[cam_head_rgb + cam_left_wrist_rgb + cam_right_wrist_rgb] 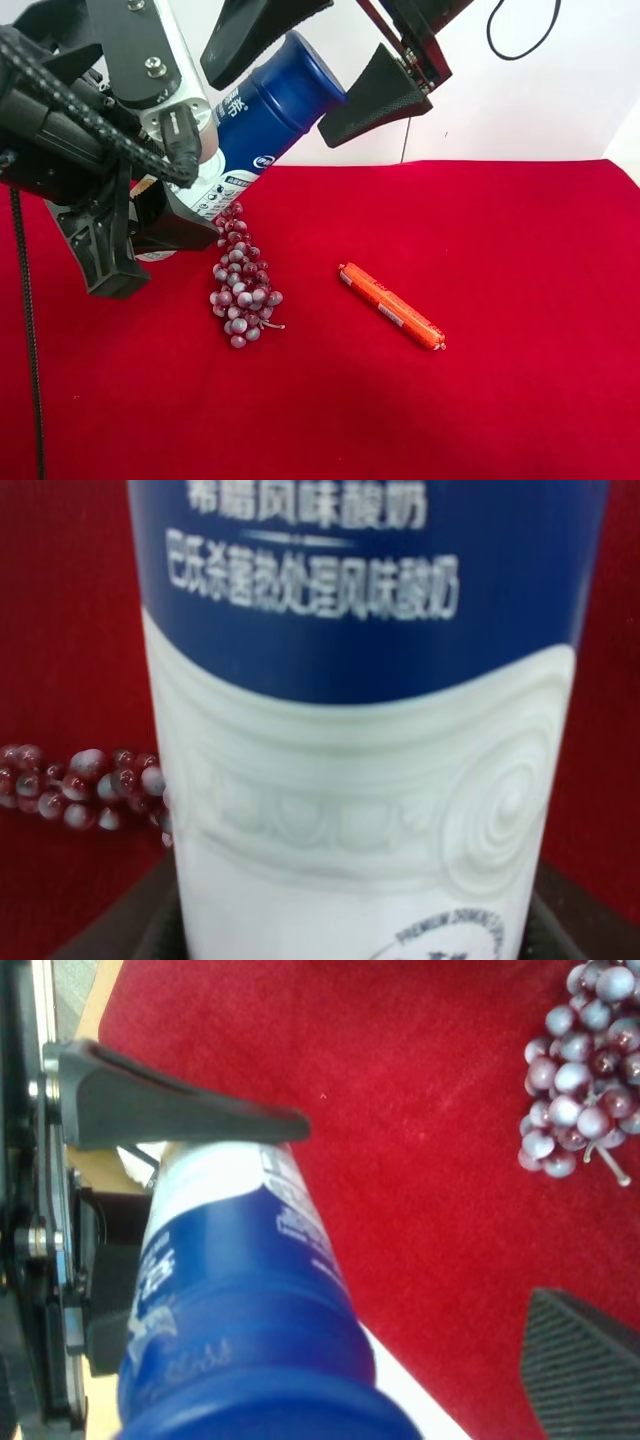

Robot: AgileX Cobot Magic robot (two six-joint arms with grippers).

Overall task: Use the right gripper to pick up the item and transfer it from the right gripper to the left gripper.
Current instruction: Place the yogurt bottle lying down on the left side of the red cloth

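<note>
Clamping bottle (350, 780) base — left end effector (150, 240), right end effector (273, 102) spread open around top.

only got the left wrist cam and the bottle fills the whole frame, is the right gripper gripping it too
Observer: No. The right gripper is open: one finger is at the side of the bottle, the other is well clear of it.
Operator: so whats holding it
Observer: Only the left gripper, closed on the white lower end. The blue cap end is tilted up towards the right gripper.
Operator: anything on the table besides the grapes
Observer: An orange tube lies on the red cloth, on the far side of the grapes from the left gripper and apart from them.
</note>
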